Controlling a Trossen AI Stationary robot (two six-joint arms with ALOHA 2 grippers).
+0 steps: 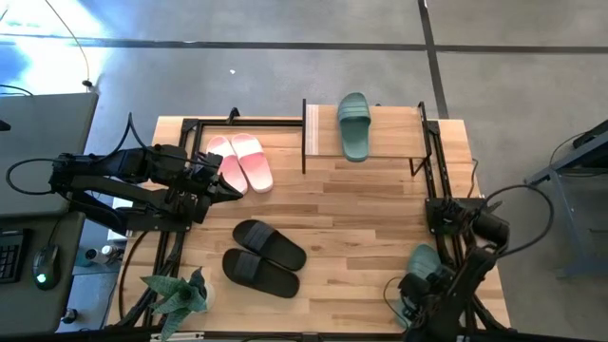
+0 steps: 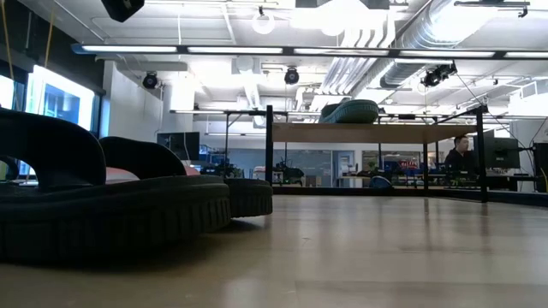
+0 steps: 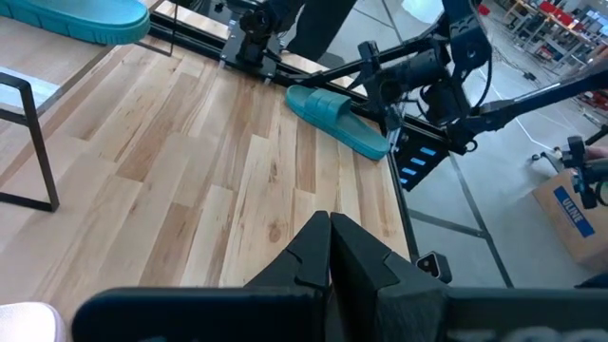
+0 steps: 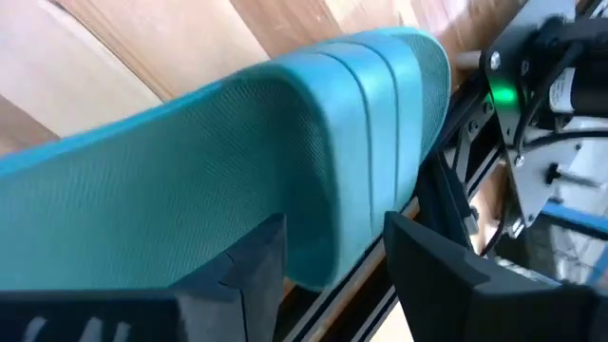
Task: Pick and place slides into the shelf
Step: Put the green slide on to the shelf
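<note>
While the left arm lies across the left side of the high view, we note its gripper (image 1: 228,190) just beside the pink-and-white pair (image 1: 241,162), fingers pressed together and holding nothing, as the left wrist view confirms.

Lower right of the high view: the right gripper (image 1: 421,280) sits at the table's (image 1: 361,218) edge over a green slide (image 1: 421,261). In the right wrist view its two fingers (image 4: 249,261) are spread, one at each side of that slide's strap (image 4: 313,161); we cannot tell whether they press it.

The second green slide (image 1: 354,125) lies on the shelf's top board (image 1: 394,128), upper centre of the high view. The black pair (image 1: 266,256) rests side by side, lower centre-left. A potted plant (image 1: 179,296) stands at the lower left corner.
</note>
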